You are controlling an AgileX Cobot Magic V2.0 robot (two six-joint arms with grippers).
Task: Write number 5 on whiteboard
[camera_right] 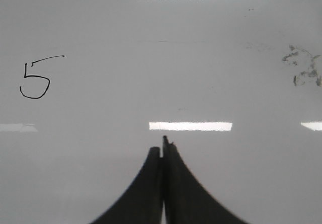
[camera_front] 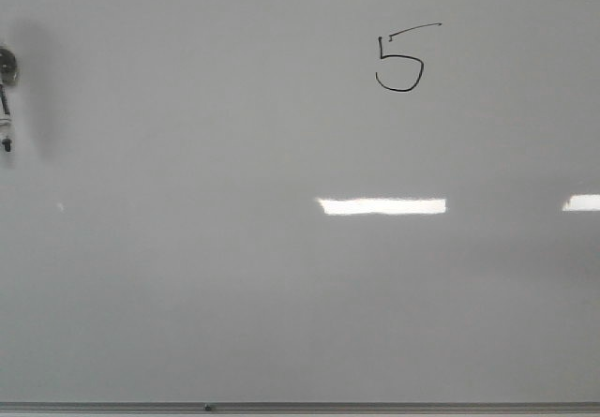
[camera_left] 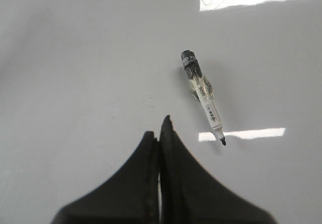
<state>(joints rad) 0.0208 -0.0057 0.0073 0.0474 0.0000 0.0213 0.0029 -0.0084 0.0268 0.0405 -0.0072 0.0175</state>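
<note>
The whiteboard (camera_front: 234, 295) fills the front view, glossy pale grey. The number 5 (camera_front: 401, 61) is drawn on it in thin black line at the upper right; it also shows in the right wrist view (camera_right: 35, 80). A marker (camera_left: 203, 96) with a black cap end and bare tip lies on the board, apart from my left gripper (camera_left: 159, 128); it shows at the far left edge of the front view (camera_front: 6, 98). My left gripper is shut and empty. My right gripper (camera_right: 163, 146) is shut and empty, apart from the 5. Neither gripper shows in the front view.
A thin grey metal strip (camera_front: 375, 406) runs along the board's near edge. Bright rectangular light reflections (camera_front: 382, 205) lie on the board. Smudged grey marks (camera_right: 303, 69) show in the right wrist view.
</note>
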